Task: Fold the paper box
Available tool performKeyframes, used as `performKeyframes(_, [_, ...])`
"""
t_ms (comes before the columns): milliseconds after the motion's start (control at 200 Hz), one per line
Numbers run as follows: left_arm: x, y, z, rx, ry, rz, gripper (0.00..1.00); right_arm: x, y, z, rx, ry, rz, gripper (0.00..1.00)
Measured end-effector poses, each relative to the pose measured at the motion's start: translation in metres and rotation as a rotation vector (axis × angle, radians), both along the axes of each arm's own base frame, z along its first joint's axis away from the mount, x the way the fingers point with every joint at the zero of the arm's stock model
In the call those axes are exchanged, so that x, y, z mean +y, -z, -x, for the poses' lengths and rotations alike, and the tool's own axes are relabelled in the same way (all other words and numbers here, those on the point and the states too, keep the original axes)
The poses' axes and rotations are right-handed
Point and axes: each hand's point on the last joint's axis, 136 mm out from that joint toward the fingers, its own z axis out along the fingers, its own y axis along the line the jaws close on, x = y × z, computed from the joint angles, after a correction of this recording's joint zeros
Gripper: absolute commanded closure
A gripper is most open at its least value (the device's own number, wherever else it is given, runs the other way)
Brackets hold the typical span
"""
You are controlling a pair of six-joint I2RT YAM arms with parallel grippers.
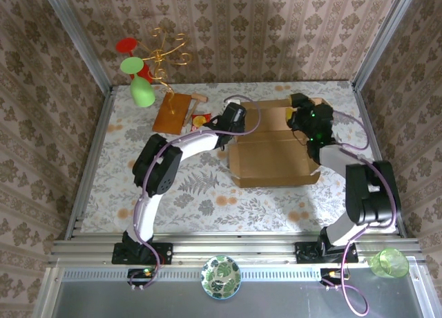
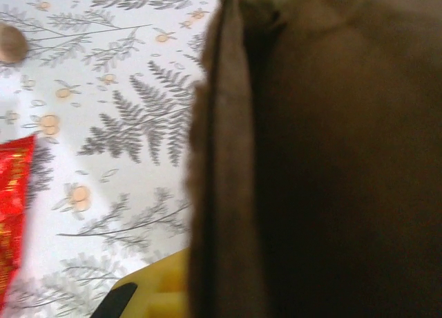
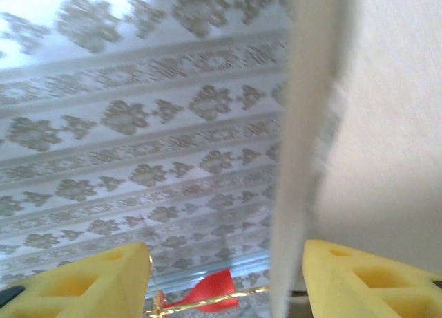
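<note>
A: On the flowered desk (image 1: 207,193), where is the paper box (image 1: 273,159)?
B: Right of centre, long axis left-right. The left claw (image 1: 228,121) is pinched shut on its left wall; the right claw (image 3: 224,283) stands open around a raised panel.

- The overhead view is bright and even, sharp across the table (image 1: 207,193); the arms and the paper box (image 1: 273,159) cast only short, soft shadows
- In the left wrist view the paper box is a dim brown mass, too close to focus, while the fern-print table beside it is brightly lit and slightly soft
- The right wrist view is washed out: the wall (image 3: 138,110) glares pale towards the top, a pale panel edge (image 3: 297,159) is smeared, and the right claw (image 3: 224,280) is blurred
</note>
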Motion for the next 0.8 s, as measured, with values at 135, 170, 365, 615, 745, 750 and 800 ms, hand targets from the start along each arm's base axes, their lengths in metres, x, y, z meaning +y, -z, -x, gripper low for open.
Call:
performKeyframes(135, [0.030,0.000,0.002,0.017,-0.007,-0.048,1.00,-0.031,-0.027,0.017,-0.021,0.045,0.063,0.48])
performKeyframes(170, [0.036,0.000,0.002,0.025,-0.006,-0.059,1.00,-0.038,-0.028,0.021,-0.005,0.052,0.090,0.51])
performKeyframes(365, [0.051,-0.003,0.002,0.037,0.013,-0.090,1.00,-0.059,-0.027,0.026,0.122,0.034,0.246,0.58])
performKeyframes(615, [0.053,-0.004,0.012,0.060,0.042,-0.098,1.00,-0.050,-0.023,-0.010,0.193,-0.084,0.361,0.57])
performKeyframes(745, [0.052,-0.002,0.014,0.071,0.048,-0.098,1.00,-0.037,0.010,-0.024,0.275,-0.152,0.378,0.57])
performKeyframes(750, [0.052,-0.002,0.014,0.072,0.048,-0.098,1.00,-0.037,0.011,-0.024,0.278,-0.154,0.378,0.57])
performKeyframes(800, [0.052,-0.002,0.014,0.072,0.048,-0.098,1.00,-0.031,0.024,-0.026,0.312,-0.180,0.383,0.57])
